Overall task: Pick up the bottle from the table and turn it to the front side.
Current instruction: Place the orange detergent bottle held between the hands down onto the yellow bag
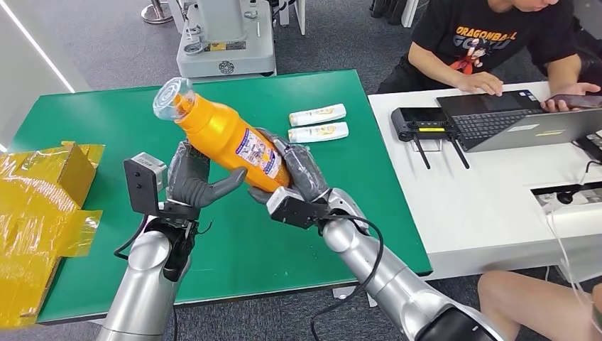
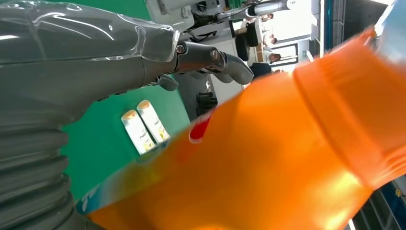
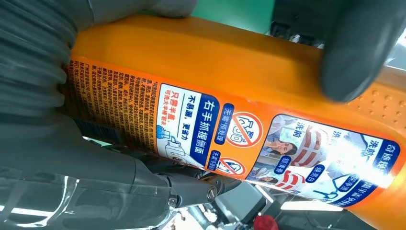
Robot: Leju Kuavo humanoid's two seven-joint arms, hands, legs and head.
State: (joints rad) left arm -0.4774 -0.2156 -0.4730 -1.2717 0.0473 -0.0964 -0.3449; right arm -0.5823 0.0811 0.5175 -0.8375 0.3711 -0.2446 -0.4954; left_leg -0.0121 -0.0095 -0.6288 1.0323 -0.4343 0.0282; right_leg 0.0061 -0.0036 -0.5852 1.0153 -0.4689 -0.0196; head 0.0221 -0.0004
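A bottle (image 1: 227,138) is held tilted above the desk (image 1: 99,121) at frame centre, between the left robot hand (image 1: 190,177) and the right robot hand (image 1: 302,170). Two small bottles (image 1: 318,123) are laid side by side on the desk, upper right of it. A laptop (image 1: 507,117) is placed on a second desk (image 1: 483,213) at the right.

My right hand (image 3: 57,143) is gripping the orange bottle (image 3: 230,62) with its back label (image 3: 230,139) facing my wrist camera. On that label I am reading 右手抓握侧面 in white on a blue band, with 不易漏,更省力 beside it, and 洗前 on the pictures further along. The dense small print at the label's end is staying too fine for me to read. From my head, I am reading DRAGONBALL across the black shirt (image 1: 483,32) of the person at the laptop.
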